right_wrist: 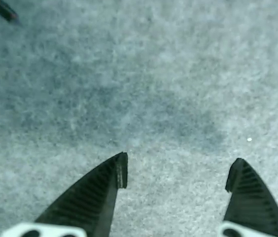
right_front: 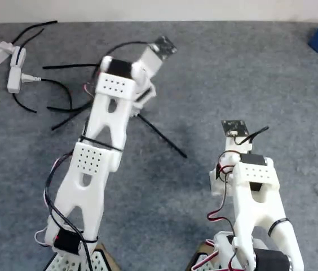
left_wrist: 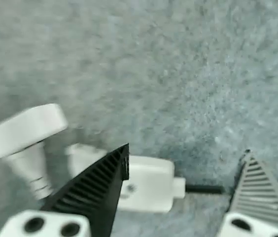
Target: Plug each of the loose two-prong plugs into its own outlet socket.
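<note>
Left gripper (left_wrist: 186, 152) is spread wide and holds nothing, poised low over the grey carpet (left_wrist: 203, 74). Right at its black finger (left_wrist: 99, 182) lies a white rectangular plastic outlet socket, flat on the carpet and partly hidden behind that finger. Its thin black cord (left_wrist: 203, 188) runs out across the gap toward the other finger. Just past the black finger, on its outer side, sits a blurred white round-headed plastic piece (left_wrist: 23, 131); plug or socket, I cannot tell.

By my read, that socket will handle light and rigid, with a smooth shell that could slip, and a springy cord that may tug it askew. Pinch the body across its flat sides, never the cord.

Right gripper (right_wrist: 179, 158) is also parted and empty, with bare carpet between its fingers. Far off beyond the left gripper's side, a cluster of white plastic plug pieces (right_front: 14, 76) lies among looping cables.
</note>
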`<state>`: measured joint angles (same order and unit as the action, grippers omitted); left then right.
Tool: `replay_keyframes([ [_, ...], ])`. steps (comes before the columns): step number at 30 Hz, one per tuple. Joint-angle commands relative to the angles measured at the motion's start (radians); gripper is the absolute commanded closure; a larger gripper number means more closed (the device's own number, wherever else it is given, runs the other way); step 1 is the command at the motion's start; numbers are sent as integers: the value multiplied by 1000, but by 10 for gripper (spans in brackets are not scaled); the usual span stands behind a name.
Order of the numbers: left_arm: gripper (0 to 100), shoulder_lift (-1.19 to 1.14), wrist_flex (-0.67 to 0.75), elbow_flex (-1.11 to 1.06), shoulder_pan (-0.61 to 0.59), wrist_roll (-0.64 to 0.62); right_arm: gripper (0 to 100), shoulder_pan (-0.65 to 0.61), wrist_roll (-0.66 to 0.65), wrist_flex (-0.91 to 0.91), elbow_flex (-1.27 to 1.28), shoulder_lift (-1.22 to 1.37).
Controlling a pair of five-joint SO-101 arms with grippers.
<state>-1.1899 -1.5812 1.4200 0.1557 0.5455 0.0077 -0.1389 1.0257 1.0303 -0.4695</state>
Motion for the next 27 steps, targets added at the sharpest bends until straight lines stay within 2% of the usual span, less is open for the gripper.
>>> replay_keyframes([
  [1, 659, -44, 34, -74, 7, 14, 688, -5, -3, -7, -5, -28],
  [3, 659, -71, -26, -74, 10, 17, 688, -5, -3, -7, -7, -28],
  [7, 661, -76, -218, -79, 15, 133, 688, -7, -3, -5, -7, -28],
  [12, 705, 38, -215, -179, -48, 137, 688, -8, -6, -2, -7, -28],
  [21, 706, 521, -207, -786, -99, 143, 688, -12, -5, -2, -13, -28],
  [25, 705, 700, -152, -796, -119, 138, 688, -24, -3, 7, -15, -28],
  [27, 705, 753, -173, -796, -120, 137, 688, -47, -3, 41, -15, -28],
])
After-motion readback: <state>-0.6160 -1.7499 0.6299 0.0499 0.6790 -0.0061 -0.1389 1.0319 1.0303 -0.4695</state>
